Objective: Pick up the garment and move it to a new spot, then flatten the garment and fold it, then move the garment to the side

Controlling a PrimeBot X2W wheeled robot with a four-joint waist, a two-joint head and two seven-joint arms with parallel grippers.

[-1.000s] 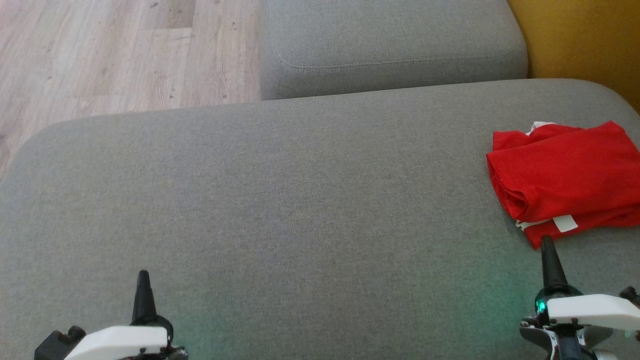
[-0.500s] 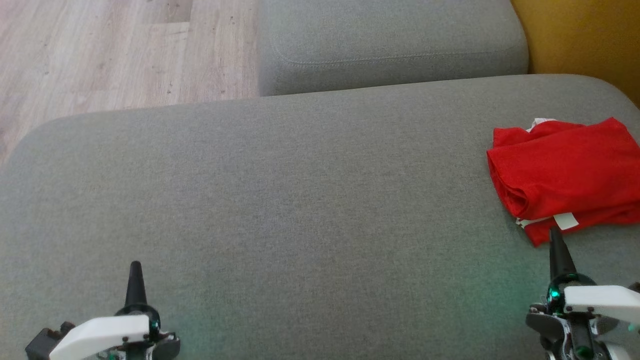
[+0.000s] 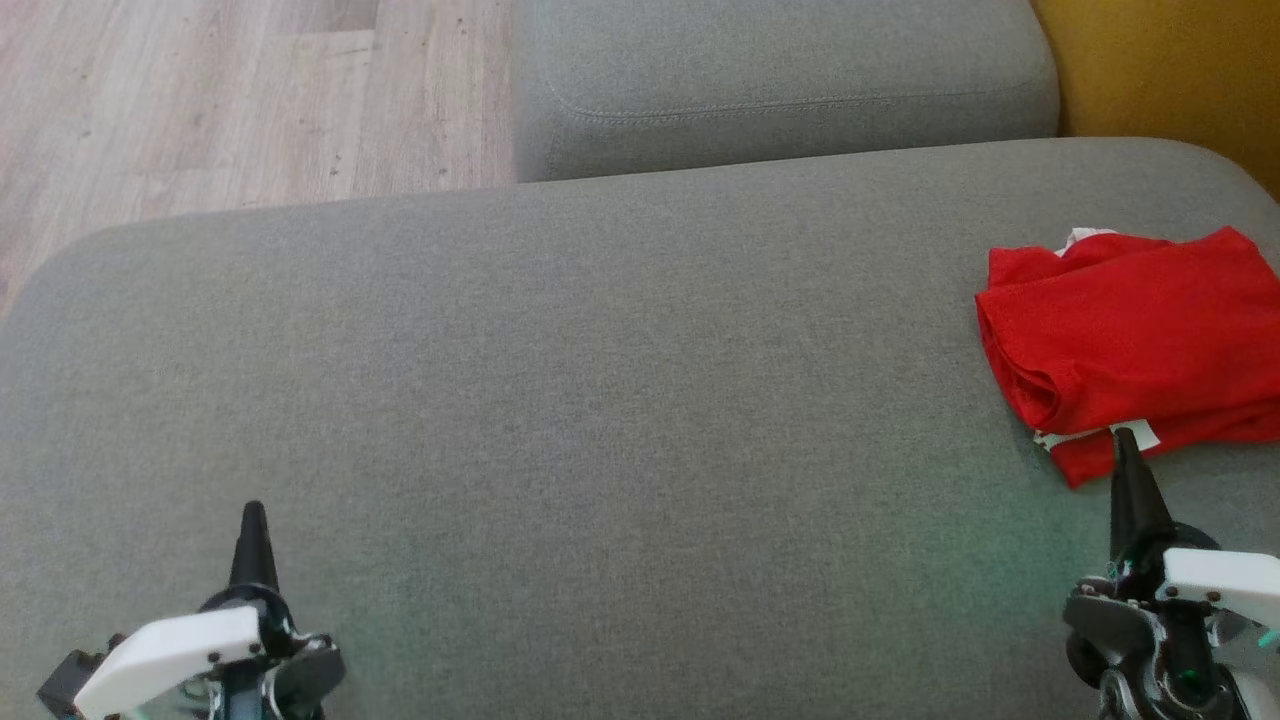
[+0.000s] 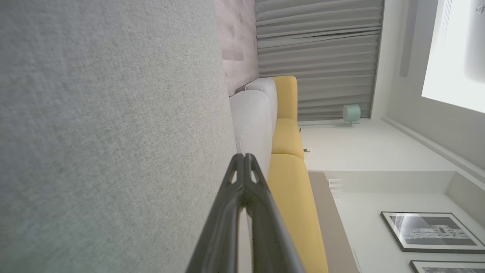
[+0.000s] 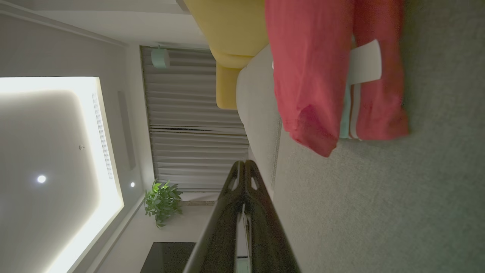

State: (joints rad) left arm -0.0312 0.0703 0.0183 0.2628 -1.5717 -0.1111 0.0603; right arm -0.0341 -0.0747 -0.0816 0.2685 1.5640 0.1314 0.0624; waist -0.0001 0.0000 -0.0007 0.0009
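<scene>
Lying folded at the right edge of the wide grey cushion point(image 3: 600, 400), the red garment point(image 3: 1130, 340) shows a white label point(image 5: 363, 62) along its near hem. The right end effector point(image 3: 1124, 442) sits just near of that hem, its two dark fingers pressed together and holding nothing; whether the tip touches cloth cannot be told. The left end effector point(image 3: 251, 515) is at the near left, well apart from the garment, fingers likewise pressed together and empty. Wood floor point(image 3: 200, 100) lies beyond the cushion's far left.
</scene>
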